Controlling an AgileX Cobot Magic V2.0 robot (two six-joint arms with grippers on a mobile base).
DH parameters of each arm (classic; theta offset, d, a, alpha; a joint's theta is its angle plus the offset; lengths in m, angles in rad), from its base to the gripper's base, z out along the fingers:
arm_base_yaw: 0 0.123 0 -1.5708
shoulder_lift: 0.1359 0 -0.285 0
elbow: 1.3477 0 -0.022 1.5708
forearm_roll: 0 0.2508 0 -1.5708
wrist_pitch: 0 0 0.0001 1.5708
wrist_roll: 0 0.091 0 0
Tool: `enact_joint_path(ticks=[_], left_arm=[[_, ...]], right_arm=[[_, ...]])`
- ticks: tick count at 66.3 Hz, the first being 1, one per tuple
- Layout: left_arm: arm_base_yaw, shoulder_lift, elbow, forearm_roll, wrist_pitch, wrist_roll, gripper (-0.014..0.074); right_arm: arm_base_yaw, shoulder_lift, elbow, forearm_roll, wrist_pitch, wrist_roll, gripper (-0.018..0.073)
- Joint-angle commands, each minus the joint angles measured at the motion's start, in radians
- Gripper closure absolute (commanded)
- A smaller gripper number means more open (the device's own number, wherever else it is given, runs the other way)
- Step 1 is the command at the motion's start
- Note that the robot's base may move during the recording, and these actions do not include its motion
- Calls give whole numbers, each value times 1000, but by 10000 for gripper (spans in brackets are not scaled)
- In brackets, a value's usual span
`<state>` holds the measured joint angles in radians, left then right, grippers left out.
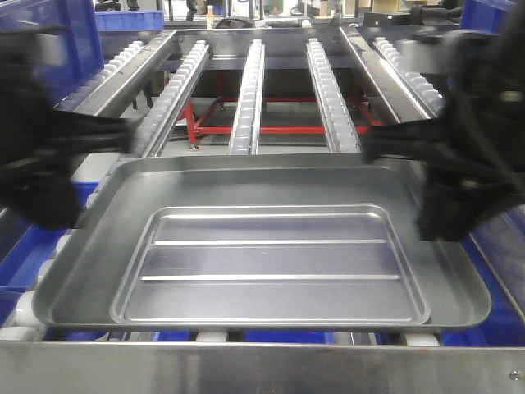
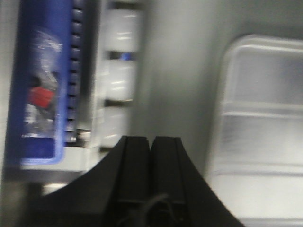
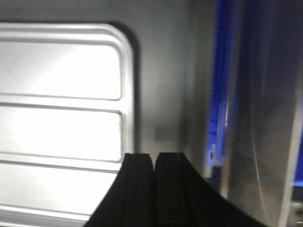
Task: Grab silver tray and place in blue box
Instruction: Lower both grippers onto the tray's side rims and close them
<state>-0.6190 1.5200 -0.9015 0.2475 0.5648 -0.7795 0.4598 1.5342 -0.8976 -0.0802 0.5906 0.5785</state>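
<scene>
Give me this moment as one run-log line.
left gripper: shut beside silver tray left rim | right gripper: shut on right rim | silver tray: held over blue box

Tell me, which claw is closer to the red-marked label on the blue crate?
Left. The left gripper is at the silver tray's left edge, with the red-marked label just beyond the rollers beside it. The right gripper is across the tray, at its right edge.
</scene>
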Motion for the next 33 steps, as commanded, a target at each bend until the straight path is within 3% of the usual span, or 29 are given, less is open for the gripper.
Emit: enact_joint_path(ticks=[1,11,33], left_arm=[[-25,27,-95,-35,2,-21,692],[-42,91,-163,-39,58,-17,692],[-42,106,-172,-21,83,-11,684]], right_arm=[[19,15,-75,-67,37,66,497],[32,47,-120,-196,82,173,497],[36,49,-126,-156,64,169,497]])
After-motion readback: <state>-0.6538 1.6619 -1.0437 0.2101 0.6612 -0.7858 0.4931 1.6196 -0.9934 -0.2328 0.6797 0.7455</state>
